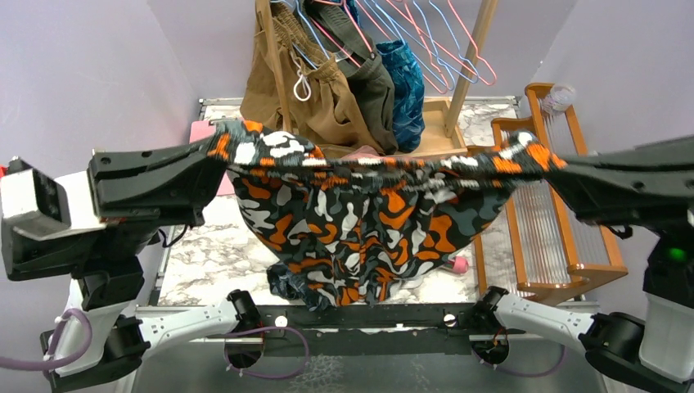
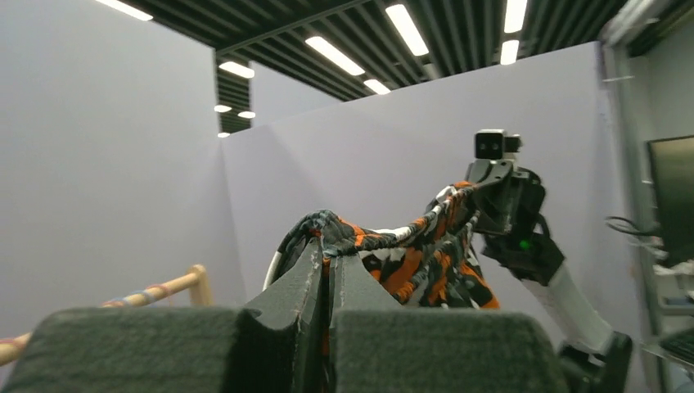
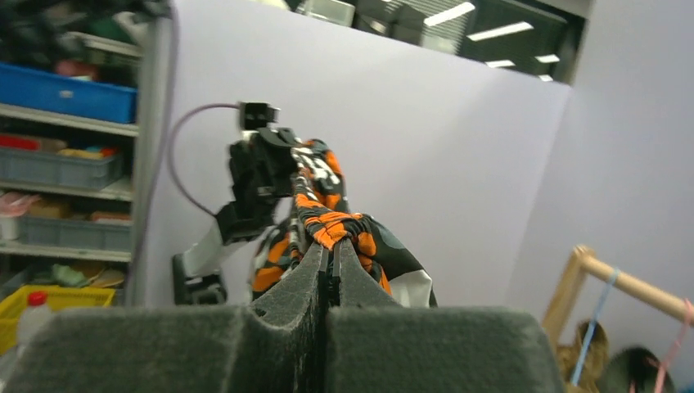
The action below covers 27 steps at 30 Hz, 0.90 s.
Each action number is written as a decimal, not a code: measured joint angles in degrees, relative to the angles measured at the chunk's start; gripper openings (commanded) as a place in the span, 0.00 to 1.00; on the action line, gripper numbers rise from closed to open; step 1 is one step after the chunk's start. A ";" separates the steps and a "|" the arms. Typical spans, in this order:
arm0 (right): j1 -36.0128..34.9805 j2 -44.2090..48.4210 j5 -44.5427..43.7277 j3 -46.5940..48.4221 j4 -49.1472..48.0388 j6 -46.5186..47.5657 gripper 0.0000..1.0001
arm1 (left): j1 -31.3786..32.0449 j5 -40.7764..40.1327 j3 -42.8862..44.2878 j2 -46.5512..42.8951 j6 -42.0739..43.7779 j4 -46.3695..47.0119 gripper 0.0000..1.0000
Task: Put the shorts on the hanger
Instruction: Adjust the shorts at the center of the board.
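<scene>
1. The left end effector (image 1: pixel 219 151) is clamping 1 end of the waistband of the shorts (image 1: pixel 360 221). Its 2 fingers are pressing together, with only bunched fabric between them.
2. The right end effector (image 1: pixel 558 164) is pinching the opposite end of the waistband in the same way, closed tight on a gathered knot of orange and dark cloth.
3. The shorts are hanging in the air between the 2 arms. The waistband is stretching in a nearly level line from left to right.
4. The rest of the fabric is sagging below that line like a pouch, its lowest folds reaching down toward the near edge of the marble counter (image 1: pixel 205 262). Whether they are touching it is not clear.
5. Behind the shorts, a wooden rack (image 1: pixel 468 65) is carrying a brown garment (image 1: pixel 327 106), a dark olive garment (image 1: pixel 376 90) and a blue printed garment (image 1: pixel 405 82).
6. Several wire hangers (image 1: pixel 434 49), pink and light blue, are hanging at the top of that rack, well apart from the shorts.
7. A wooden slatted frame (image 1: pixel 565 237) is standing on the right side of the counter, just under the right arm.
</scene>
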State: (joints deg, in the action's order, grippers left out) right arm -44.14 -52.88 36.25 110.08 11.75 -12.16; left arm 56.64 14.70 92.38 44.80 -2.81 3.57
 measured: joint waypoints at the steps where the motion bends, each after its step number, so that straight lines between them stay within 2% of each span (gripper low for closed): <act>1: 0.00 -0.70 -2.80 -0.02 0.83 0.52 0.01 | -0.02 -1.16 -0.07 0.15 0.52 -0.33 0.00; 9: 0.00 -11.41 -25.49 -0.09 6.58 5.14 0.01 | 0.00 -22.43 4.46 7.96 9.49 -5.55 0.00; 15: 0.02 -18.97 -32.02 -1.09 9.05 6.80 0.01 | -0.04 -32.28 7.89 16.44 15.63 -9.29 0.00; 19: 0.02 -19.17 -31.85 -1.16 9.38 7.91 0.01 | -0.04 -33.73 11.17 19.52 17.22 -11.76 0.00; 22: 0.07 -15.50 -29.70 -2.84 8.98 8.81 0.01 | -0.04 -32.63 11.23 17.88 16.65 -12.72 0.00; 25: 0.11 -9.70 -24.39 -5.75 9.25 10.12 0.01 | -0.04 -28.26 8.94 13.20 15.08 -13.16 0.00; 27: 0.11 -6.03 -20.09 -6.64 9.64 10.69 0.01 | -0.07 -22.38 5.70 7.80 13.31 -12.90 0.00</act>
State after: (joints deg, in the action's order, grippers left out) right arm -44.03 -58.92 16.16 103.44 21.39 -1.48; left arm 56.58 -7.68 98.08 52.60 10.50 -9.32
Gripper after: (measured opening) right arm 0.016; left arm 0.021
